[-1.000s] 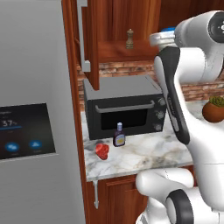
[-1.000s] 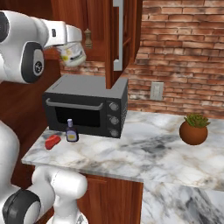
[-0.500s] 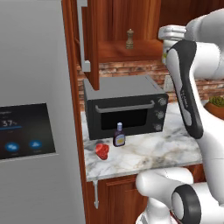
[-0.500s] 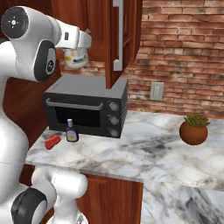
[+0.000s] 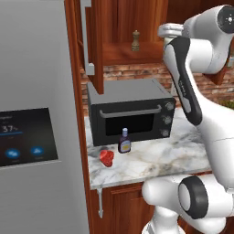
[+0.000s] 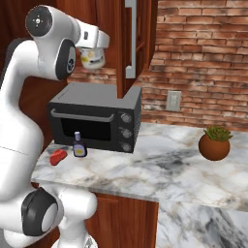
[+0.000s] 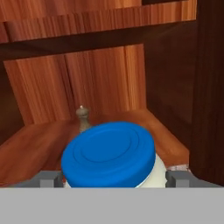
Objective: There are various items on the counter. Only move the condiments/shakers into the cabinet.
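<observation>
My gripper (image 7: 111,180) is shut on the white blue-lidded jar (image 7: 109,153), its fingers (image 7: 47,178) on either side of the lid. In the right base view the jar (image 6: 92,58) hangs under the hand above the microwave, in front of the open cabinet (image 5: 132,55). The brown pepper mill (image 5: 135,40) stands on the cabinet shelf, just beyond the jar in the hand view (image 7: 83,119). The dark sauce bottle (image 5: 124,141) (image 6: 78,145) and the small red lumpy object (image 5: 107,157) (image 6: 58,156) sit on the counter (image 6: 160,164) in front of the microwave.
A black microwave (image 5: 130,114) stands under the cabinet. The cabinet door (image 6: 133,38) hangs open beside the hand. A grey fridge (image 5: 32,114) closes off the left. A potted plant (image 6: 214,144) sits on the counter at the right.
The arm has carried the jar a little closer to the cabinet opening; the elbow has swung upward. The things on the counter have not moved.
</observation>
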